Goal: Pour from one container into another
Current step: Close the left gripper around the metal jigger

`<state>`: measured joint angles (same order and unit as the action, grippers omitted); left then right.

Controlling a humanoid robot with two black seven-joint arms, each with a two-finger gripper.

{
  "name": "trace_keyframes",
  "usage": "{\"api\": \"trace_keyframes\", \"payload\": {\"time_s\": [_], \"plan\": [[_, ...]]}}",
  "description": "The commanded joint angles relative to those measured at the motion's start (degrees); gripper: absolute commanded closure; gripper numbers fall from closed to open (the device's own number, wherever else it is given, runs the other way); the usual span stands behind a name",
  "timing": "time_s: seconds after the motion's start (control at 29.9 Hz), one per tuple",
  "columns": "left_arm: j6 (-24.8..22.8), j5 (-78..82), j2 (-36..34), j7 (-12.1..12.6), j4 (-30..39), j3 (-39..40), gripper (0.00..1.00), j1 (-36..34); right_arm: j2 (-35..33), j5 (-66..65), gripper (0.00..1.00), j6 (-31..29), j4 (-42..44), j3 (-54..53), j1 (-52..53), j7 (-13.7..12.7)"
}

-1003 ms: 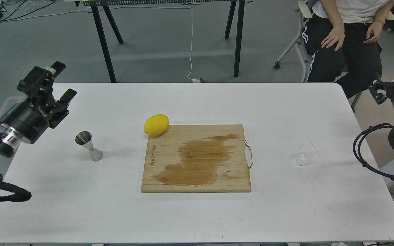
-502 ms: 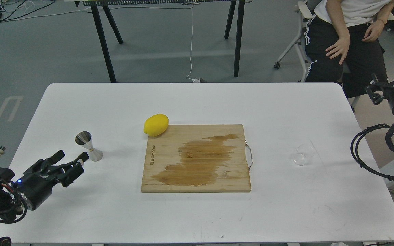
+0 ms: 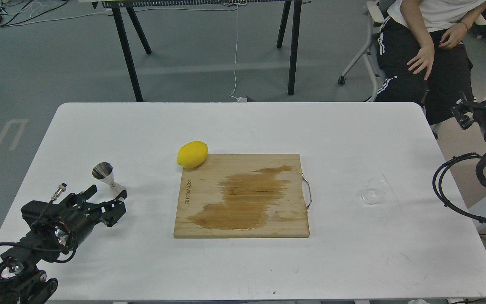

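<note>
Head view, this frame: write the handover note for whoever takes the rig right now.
Left gripper: open, low over the table, right beside the base of the steel jigger, holding nothing.
Right gripper: open, raised at the right edge, holding nothing.
Glass cup: on the table, right of the cutting board, untouched.
The jigger stands upright, left of the board.
Done: nothing gripped, nothing poured.
Left: grip the jigger, bring it to the cup, pour.

The left claw (image 3: pixel 106 199) covers the foot of the steel jigger (image 3: pixel 103 173). At three o'clock the picture's edge cuts the right arm, leaving its claw in view. The glass cup (image 3: pixel 373 191) is too faint to show any contents. At one o'clock the seated person (image 3: pixel 424 46) is cropped above the chest.
</note>
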<state>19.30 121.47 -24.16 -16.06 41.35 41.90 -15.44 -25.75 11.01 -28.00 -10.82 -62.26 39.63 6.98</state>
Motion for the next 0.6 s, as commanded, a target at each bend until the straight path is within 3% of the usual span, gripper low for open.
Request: {"api": "trace_keyframes", "payload": {"time_s": [0.0,0.1,0.17,0.3,0.57], "plan": [[0.04,-0.09,2.27,0.24,-2.85,0.02,0.13,-2.31,-0.01,-0.02,0.01,0.0,0.01,-1.2,-0.08,0.05],[0.13,-0.09,3.32,0.33,-5.66,0.02,0.16,-3.98,-0.01,-0.02,0.01,0.0,0.1,-1.38,-0.26,0.05],[0.04,-0.09,4.2,0.24,-6.98,-0.07,0.24,-4.86,-0.09,-0.02,0.01,0.0,0.1,-1.38,-0.26,0.05],[0.04,-0.09,4.65,0.24,-7.69,-0.24,0.59,-5.3,-0.27,-0.02,0.01,0.0,0.1,-1.38,-0.26,0.05],[0.13,-0.09,4.73,0.51,-7.69,-0.86,0.93,-5.48,0.08,-0.02,0.01,0.0,0.1,-1.38,-0.26,0.05]]}}
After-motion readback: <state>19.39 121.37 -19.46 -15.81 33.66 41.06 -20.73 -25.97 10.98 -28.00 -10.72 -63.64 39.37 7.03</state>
